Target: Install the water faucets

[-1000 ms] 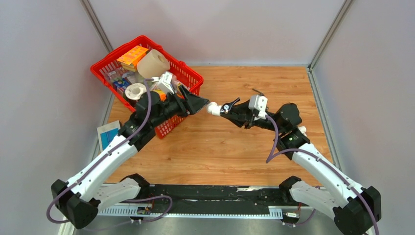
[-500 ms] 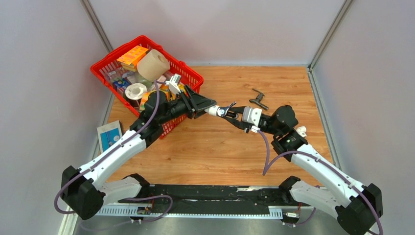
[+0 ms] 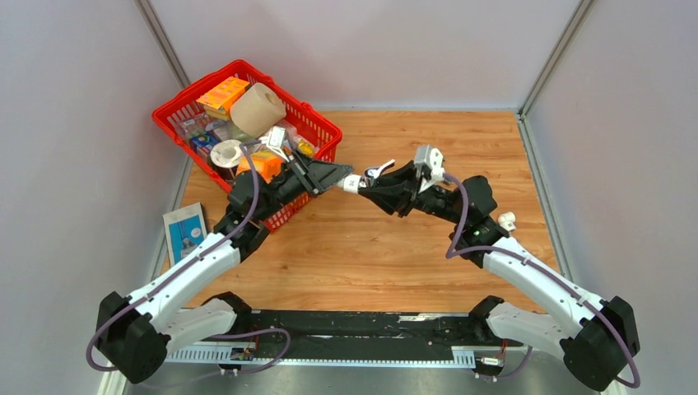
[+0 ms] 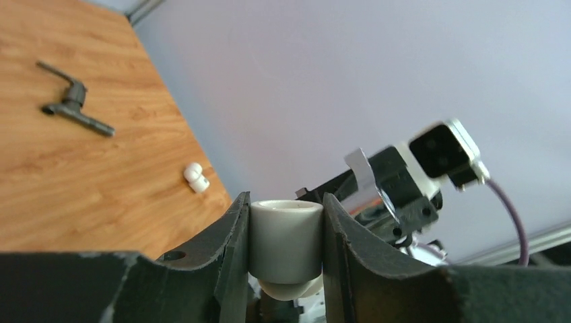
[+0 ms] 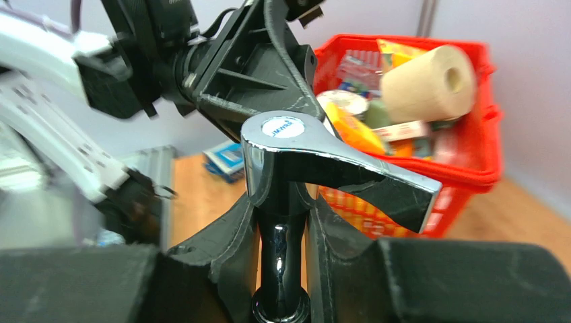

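The left tool (image 4: 286, 202) is clamped on a short white pipe fitting (image 4: 283, 245), with a finger pressed flat against each side of it. The right tool (image 5: 283, 222) is closed tight round the stem of the silver faucet (image 5: 286, 145), just below its handle. Both parts hang in the air above the middle of the surface (image 3: 395, 247), the two tools tip to tip, and no view shows whether the faucet's thread has entered the fitting. The step looks to be screwing the two together, so the faucet should sit square on the fitting's axis before any turn, because a tilted start would likely cross-thread the plastic. The fitting's smooth round wall may slip under twist, so the left grip should be firm while the left wrist does the turning. The dark grey faucet (image 4: 74, 108) lies on the surface towards the back right, with a second white fitting (image 4: 196, 177) a little apart from it
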{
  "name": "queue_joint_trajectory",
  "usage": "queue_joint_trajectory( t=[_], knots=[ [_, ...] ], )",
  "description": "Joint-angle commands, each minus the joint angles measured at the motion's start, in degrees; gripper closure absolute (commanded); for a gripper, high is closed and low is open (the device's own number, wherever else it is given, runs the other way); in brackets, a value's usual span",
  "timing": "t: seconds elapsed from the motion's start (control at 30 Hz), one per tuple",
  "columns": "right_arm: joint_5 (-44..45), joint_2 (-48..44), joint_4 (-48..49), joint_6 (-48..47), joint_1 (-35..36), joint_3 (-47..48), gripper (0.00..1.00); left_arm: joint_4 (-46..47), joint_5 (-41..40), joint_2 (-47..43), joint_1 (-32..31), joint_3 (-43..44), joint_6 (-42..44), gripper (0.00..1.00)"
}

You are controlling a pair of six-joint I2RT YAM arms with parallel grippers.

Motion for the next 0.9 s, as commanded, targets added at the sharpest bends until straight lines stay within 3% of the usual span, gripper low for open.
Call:
queue_joint_trajectory(
  t=[0.0, 0.2, 0.33, 0.47, 0.57, 0.63, 0.7, 0.73, 0.8, 0.87],
  knots=[
    [7.78, 1.43, 2.94, 26.6, -0.08, 3.0, 1.0, 13.8, -1.4, -6.66, -0.61, -1.99, 16.23, 1.0],
    [6.91, 6.0, -4.44, 46.71, -1.31, 6.69, 1.0, 14.43, 8.42, -10.96, -0.7, -4.1, 41.91, 1.0],
    [-2.65, 11.27, -5.42, 59.56, -4.03, 8.1, 1.0, 7.42, 15.37, -13.42, -1.05, -5.08, 62.12, 1.0],
    [-11.63, 17.16, -3.22, 69.32, -4.83, 8.89, 1.0, -4.97, 12.95, -16.41, -4.37, -5.42, 86.72, 1.0],
    [-14.1, 19.19, -4.79, 68.91, -4.91, 10.38, 1.0, -14.28, 7.75, -17.56, -8.42, -4.47, 102.71, 1.0],
    [-13.32, 19.46, -8.65, 64.71, -4.91, 12.13, 1.0, -16.5, 4.67, -18.17, -9.93, -4.46, 104.87, 1.0],
    [-12.18, 19.19, -11.73, 58.03, -4.91, 13.81, 1.0, -15.38, 3.61, -18.7, -10.02, -5.07, 102.17, 0.85],
    [-11.82, 18.93, -12.18, 55.65, -5.0, 14.42, 1.0, -14.67, 2.3, -19.31, -10.02, -5.34, 100.58, 0.7],
    [-11.65, 18.49, -12.18, 50.91, -5.09, 15.04, 1.0, -13.17, -0.07, -20.1, -10.02, -5.95, 92.61, 0.5],
    [-11.12, 17.09, -12.27, 43.54, -5.27, 15.66, 1.0, -12.2, -5.61, -20.72, -9.93, -5.26, 83.49, 0.38]
  ],
)
